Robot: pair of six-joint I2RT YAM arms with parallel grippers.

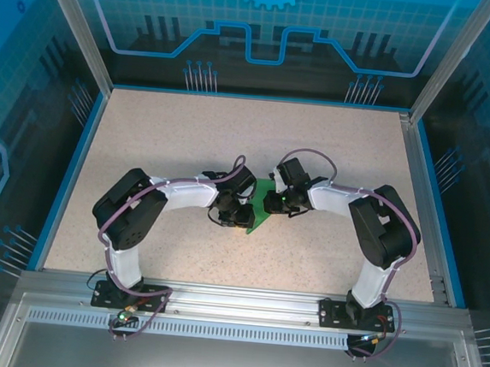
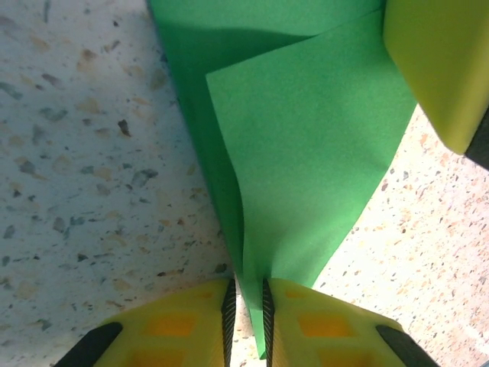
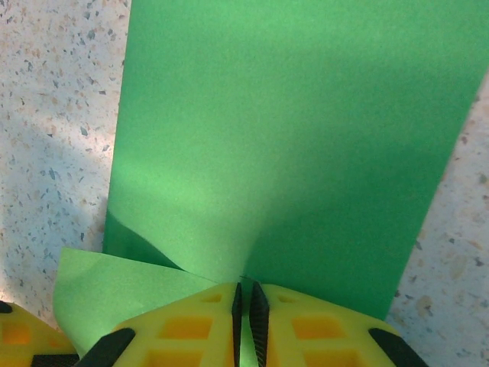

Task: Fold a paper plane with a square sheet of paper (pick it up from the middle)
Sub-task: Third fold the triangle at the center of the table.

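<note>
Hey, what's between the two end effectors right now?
The green paper, partly folded over, spans the gap. The left end effector is part open around it and the right end effector pinches it, as both wrist views show.

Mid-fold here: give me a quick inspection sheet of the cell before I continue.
Surface: speckled beige table, blue-edged.
Job's things: green paper, folded over itself, at the table's middle between the arms.
Clutter: nothing seen.
Grippers: left gripper part open around an edge of the paper; right gripper shut on an edge.
Cables: purple cables run along both arms, off the paper.
Surroundings: aluminium frame at the near edge, blue-lit panels around.
</note>
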